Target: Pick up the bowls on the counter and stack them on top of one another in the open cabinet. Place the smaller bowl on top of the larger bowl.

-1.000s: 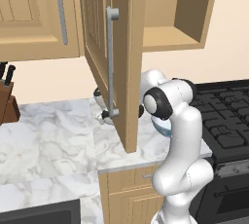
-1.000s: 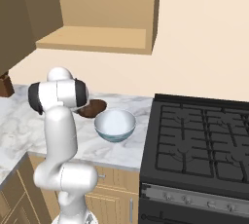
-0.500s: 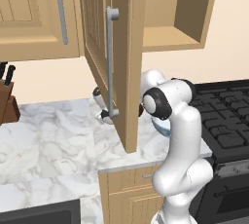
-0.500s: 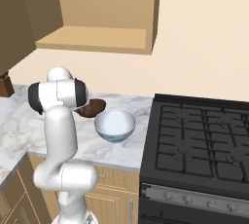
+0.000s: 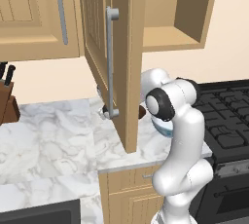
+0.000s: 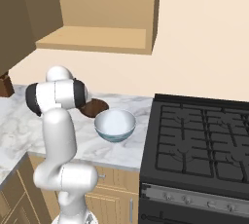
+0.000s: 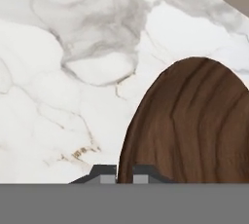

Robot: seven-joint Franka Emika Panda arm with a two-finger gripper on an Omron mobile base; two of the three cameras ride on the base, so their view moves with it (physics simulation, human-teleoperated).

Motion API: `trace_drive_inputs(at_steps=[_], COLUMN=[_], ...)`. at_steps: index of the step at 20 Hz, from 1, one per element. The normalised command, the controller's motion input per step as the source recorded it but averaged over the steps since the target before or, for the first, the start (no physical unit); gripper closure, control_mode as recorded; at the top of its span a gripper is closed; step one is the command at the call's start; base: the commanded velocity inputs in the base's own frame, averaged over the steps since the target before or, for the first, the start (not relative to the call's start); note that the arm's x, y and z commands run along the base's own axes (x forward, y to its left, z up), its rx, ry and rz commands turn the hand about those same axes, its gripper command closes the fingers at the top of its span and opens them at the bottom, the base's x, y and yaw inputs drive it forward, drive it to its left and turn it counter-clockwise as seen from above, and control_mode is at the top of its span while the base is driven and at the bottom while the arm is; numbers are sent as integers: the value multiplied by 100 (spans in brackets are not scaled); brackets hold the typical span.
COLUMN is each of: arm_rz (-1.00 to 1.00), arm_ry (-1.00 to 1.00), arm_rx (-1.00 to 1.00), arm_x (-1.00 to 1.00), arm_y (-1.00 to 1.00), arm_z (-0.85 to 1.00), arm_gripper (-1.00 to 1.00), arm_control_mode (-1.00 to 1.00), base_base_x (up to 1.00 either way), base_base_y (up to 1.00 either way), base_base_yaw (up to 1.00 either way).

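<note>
Two bowls are seen on the counter (image 6: 121,152) under the open cabinet (image 6: 97,38): the larger bowl (image 6: 115,125) by the stove, the smaller bowl (image 7: 194,125) just behind it. The gripper (image 7: 124,174) is pinched on the brown rim. A lift seems next, though the larger belongs first.

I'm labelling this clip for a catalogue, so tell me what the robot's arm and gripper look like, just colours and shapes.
The arm is glossy white, built of rounded, tube-like segments with dark grey bands and round caps at the joints. No cables or markings are visible. The gripper shows as two small dark grey finger tips with squared ends.
</note>
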Motion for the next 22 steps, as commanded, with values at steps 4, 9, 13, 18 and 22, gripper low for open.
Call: trace_drive_inputs(at_steps=[4,9,13,18,22], arm_rz=[0,0,0,1,0], arm_ry=[0,-5,-11,-13,-11], arm_rx=[4,0,-2,-4,-2], arm_x=[0,0,-1,-12,-21], arm_y=[-7,0,0,0,0], arm_z=[31,29,22,17,18], arm_gripper=[100,100,100,100,100], arm_control_mode=[-100,-100,-100,-100,-100], base_base_x=[0,0,0,0,0], base_base_y=[0,0,0,0,0], base_base_yaw=[0,0,0,0,0])
